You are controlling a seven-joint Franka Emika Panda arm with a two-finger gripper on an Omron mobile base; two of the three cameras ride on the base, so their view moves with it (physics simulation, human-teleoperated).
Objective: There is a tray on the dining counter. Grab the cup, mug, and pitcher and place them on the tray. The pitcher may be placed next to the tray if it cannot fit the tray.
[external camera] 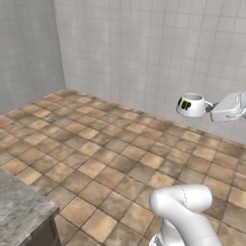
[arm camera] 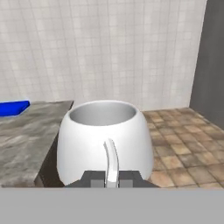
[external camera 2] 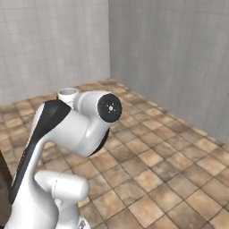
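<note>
The gripper (arm camera: 111, 178) is closed on the thin handle of the white mug (arm camera: 105, 140), the two dark finger tips pinching the handle from either side near its lower end. In the left base view the mug (external camera: 190, 105) hangs in the air, well above the tiled floor (external camera: 110, 163), held out sideways from the hand with its mouth upward. In the right base view only its rim (external camera 2: 68, 93) peeks over the arm's white elbow.

Beyond the mug, the hand view shows the dining counter (arm camera: 26, 140) off to the left, with a corner of the blue tray (arm camera: 13, 107) at its far end, well apart from the mug.

The main risk appears to be the grip itself. The handle is narrow and curved, and the mug's whole weight hangs off to one side of the pinch, so a sharp swing or stop could make the mug pivot between the fingers or slip out. A fall from here would land on the floor rather than the counter. The mug also blocks much of the hand camera's forward sight, so the counter's edge could be clipped on the approach, and a misjudged lowering could catch the tray's rim and tip the mug.
</note>
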